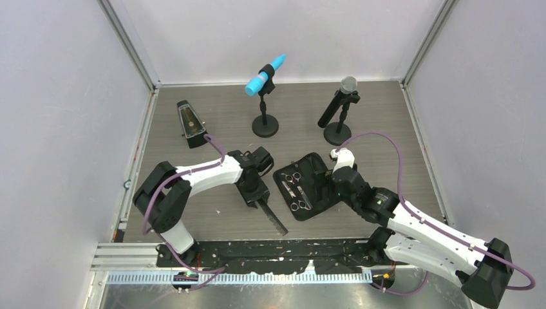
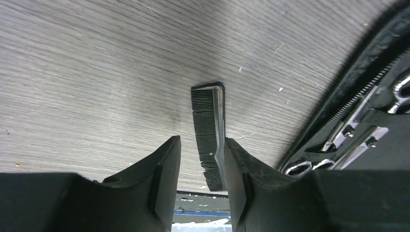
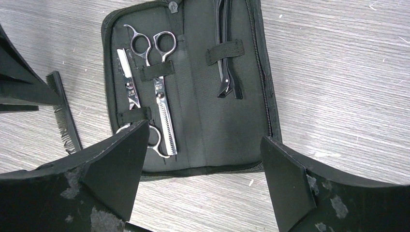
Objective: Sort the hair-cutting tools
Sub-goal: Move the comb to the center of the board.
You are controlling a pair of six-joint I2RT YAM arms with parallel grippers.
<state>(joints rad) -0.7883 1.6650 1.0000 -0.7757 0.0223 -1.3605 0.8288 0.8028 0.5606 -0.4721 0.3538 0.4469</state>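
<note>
Left gripper (image 2: 202, 144): jaws part open, straddling the comb (image 2: 209, 113). The comb's spine is against one jaw and it is not clamped.
Comb: flat on the table (image 2: 96, 72), just left of the zip case (image 3: 212, 125). Long axis parallel to the case's left edge and in line with the jaw gap. Left arm nearer.
Scissors (image 3: 162, 96), clips (image 3: 226, 72): strapped inside the case.
Right gripper (image 3: 205, 137): wide open, empty, above the case.
</note>
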